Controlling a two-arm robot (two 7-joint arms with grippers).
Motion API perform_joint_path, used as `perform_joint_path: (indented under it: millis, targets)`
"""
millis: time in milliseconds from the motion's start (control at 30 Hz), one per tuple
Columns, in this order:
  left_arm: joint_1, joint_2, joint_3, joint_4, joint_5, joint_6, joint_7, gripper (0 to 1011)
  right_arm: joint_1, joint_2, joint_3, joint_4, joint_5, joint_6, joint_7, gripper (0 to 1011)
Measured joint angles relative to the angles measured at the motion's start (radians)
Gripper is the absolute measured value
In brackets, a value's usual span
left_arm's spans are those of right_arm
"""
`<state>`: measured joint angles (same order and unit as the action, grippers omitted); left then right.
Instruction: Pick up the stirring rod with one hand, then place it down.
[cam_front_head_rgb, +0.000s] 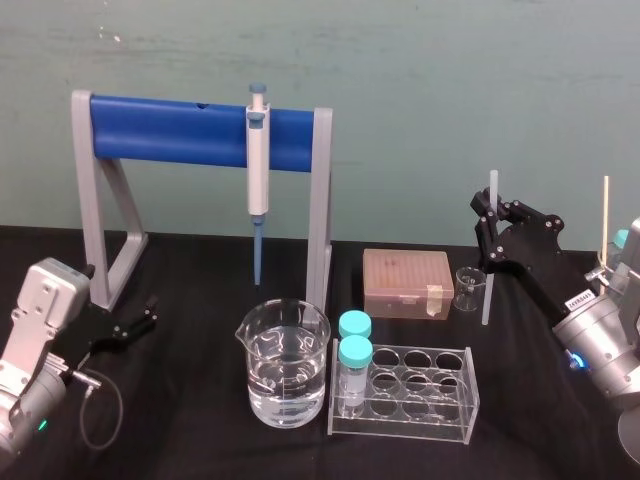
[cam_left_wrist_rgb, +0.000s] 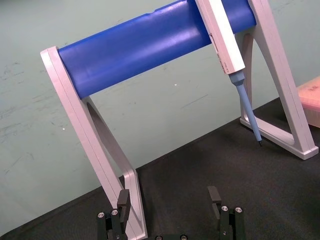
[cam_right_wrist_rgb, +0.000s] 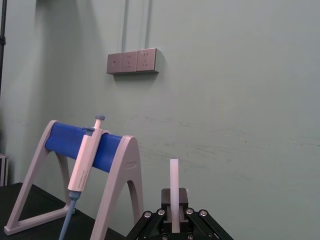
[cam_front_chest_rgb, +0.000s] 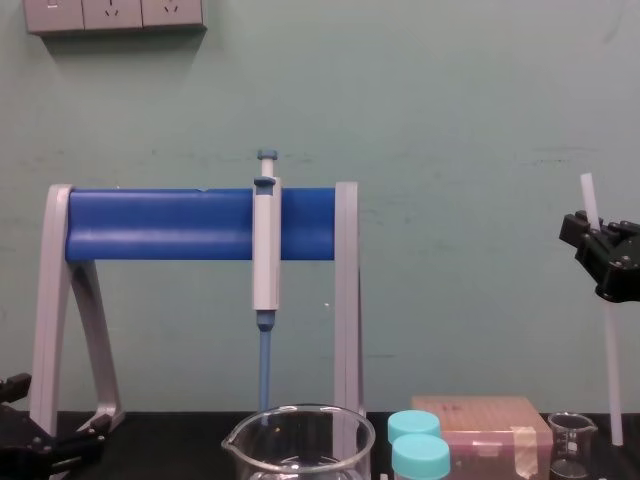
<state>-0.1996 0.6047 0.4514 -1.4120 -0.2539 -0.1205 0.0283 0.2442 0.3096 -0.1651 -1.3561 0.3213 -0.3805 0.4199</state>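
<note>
Over on the right side of the table (cam_front_head_rgb: 540, 400), the right gripper (cam_front_head_rgb: 489, 215) has its jaws clamped on the rod (cam_front_head_rgb: 488, 270), gripping it near the top. The rod hangs pretty much upright, just beside the small beaker (cam_front_head_rgb: 467, 288) and past the corner of the tip box (cam_front_head_rgb: 407, 283). I honestly can't tell if the bottom tip is touching the cloth or hanging a hair above it.

So I'd call the pick-up half done, and what's left is setting it down. My guess is that means lowering it, tipping it flat or easing the tip onto the cloth, then letting go gently, since a thin round rod will probably roll.

Room-wise, the small beaker is the tight spot: any swing toward the middle could knock it. The rack (cam_front_head_rgb: 400, 415) sits nearer the robot and a bit inboard. There's bare black cloth to the right of the beaker, so that looks like the safe landing zone.

The left gripper (cam_front_head_rgb: 148, 315) is parked by the stand's (cam_front_head_rgb: 190, 130) left foot, jaws spread with nothing in them, well apart from all this.
</note>
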Motion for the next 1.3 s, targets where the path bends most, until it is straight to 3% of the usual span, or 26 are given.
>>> perform_joint_path:
  millis: [1300]
  targets:
    - [0.000,0.000,0.000,0.000,0.000,0.000,0.000,1001,0.000,0.000,0.000,0.000,0.000,0.000,0.000,70]
